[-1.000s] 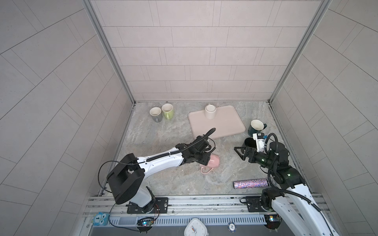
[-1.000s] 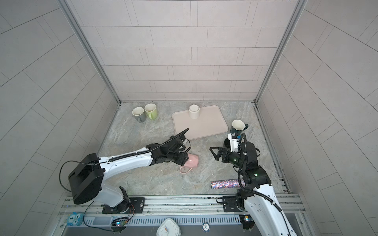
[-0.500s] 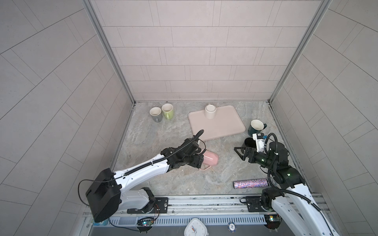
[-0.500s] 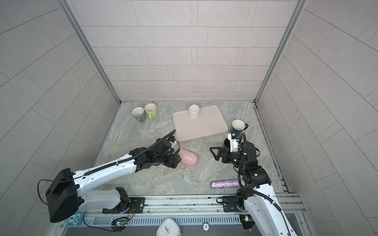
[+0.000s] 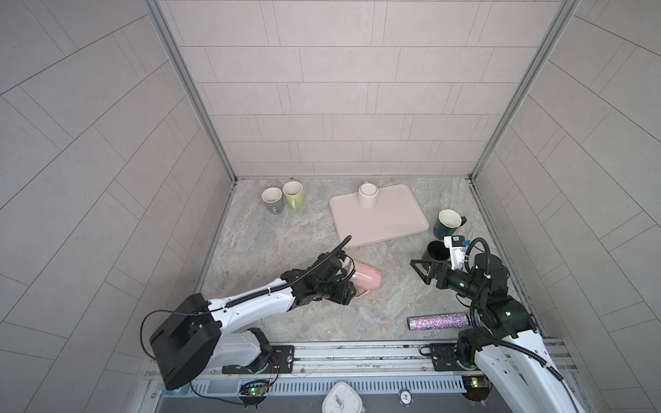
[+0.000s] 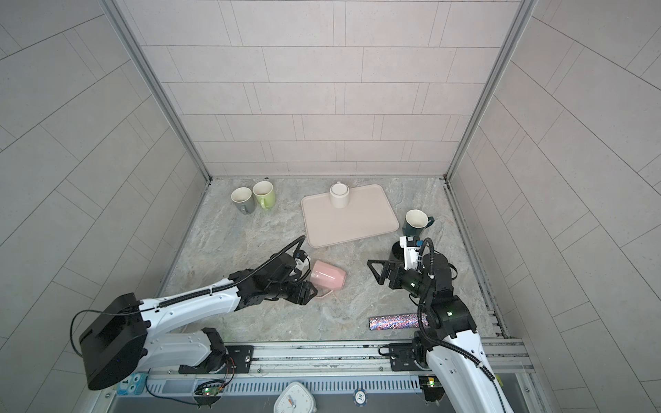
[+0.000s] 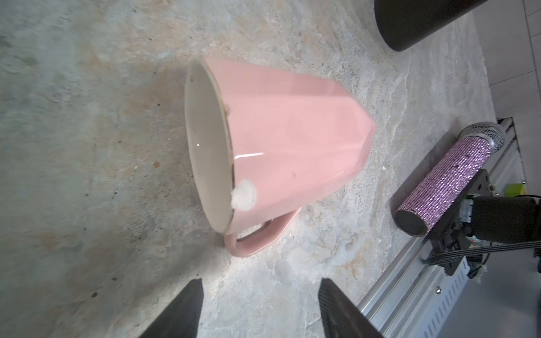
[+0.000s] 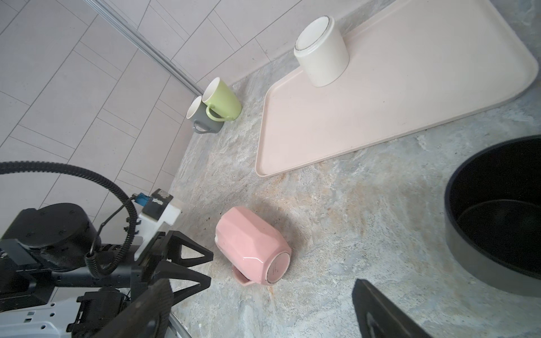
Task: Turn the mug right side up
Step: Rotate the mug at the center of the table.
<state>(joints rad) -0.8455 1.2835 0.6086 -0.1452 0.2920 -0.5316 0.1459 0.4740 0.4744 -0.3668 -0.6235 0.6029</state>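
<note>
While left tool [image 8: 210, 268] and right tool [image 6: 376, 273] gape empty, one pink mug [image 5: 365, 280] lies sideways.

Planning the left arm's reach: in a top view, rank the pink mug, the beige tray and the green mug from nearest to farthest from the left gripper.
1. pink mug, on its side right at the left gripper.
2. beige tray, mid-table, farther back.
3. green mug, back left corner.
</note>
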